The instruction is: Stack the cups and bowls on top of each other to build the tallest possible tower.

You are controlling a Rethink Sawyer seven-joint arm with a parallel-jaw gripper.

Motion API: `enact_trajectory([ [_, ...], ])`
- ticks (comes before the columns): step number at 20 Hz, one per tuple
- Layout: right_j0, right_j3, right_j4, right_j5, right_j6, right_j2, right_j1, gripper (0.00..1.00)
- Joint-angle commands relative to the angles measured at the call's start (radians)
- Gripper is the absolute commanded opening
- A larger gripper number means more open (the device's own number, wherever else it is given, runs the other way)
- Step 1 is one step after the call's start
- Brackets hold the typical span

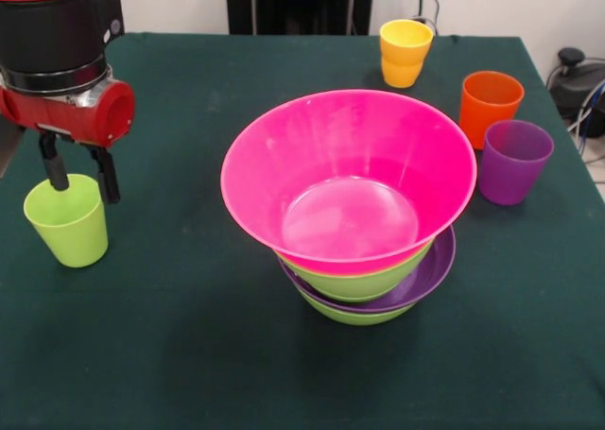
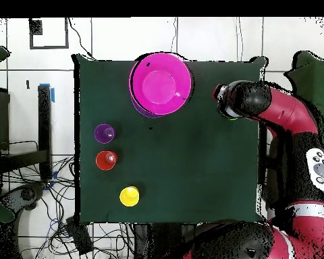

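The tower point(image 1: 364, 250) stands near one edge of the worktop point(image 1: 189, 354), which is covered in a dark green cloth with a soft, matte nap. Its layers are glossy plastic: a lime green bowl point(image 1: 354, 315) at the bottom, mostly hidden, then a wide shallow purple bowl point(image 1: 430, 274), another lime green bowl point(image 1: 364, 283), and on top a big flaring pink bowl point(image 1: 348, 175) with a shiny flat floor. From overhead only the pink bowl point(image 2: 160, 86) and a sliver of purple show.

At one side the gripper point(image 1: 79, 177) hangs over a lime green cup point(image 1: 68, 220), a small tapered tumbler standing upright. The two thin black fingers point(image 1: 53, 163) straddle the cup's far rim, one inside the mouth and one outside; whether they pinch it I cannot tell. From overhead the arm covers this cup almost entirely.

Across the worktop stand a yellow-orange cup point(image 1: 405, 52), an orange cup point(image 1: 490, 107) and a translucent purple cup point(image 1: 514, 161), the last two just beside each other. No writing is readable anywhere.
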Motion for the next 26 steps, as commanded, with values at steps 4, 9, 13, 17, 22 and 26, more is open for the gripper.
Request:
enact_trajectory([
  [4,-0.014,-0.002,-0.063,-0.013,-0.144,0.084,0.085,1.0],
  [9,-0.017,-0.015,-0.065,-0.02,-0.146,0.087,0.112,1.0],
  [13,-0.013,-0.023,-0.066,-0.021,-0.137,0.082,0.131,1.0],
  [17,-0.013,-0.021,-0.069,-0.053,-0.126,0.083,0.153,1.0],
  [22,-0.022,0.002,-0.08,-0.099,-0.115,0.086,0.169,1.0],
  [26,-0.027,0.007,-0.085,-0.115,-0.113,0.088,0.178,1.0],
])
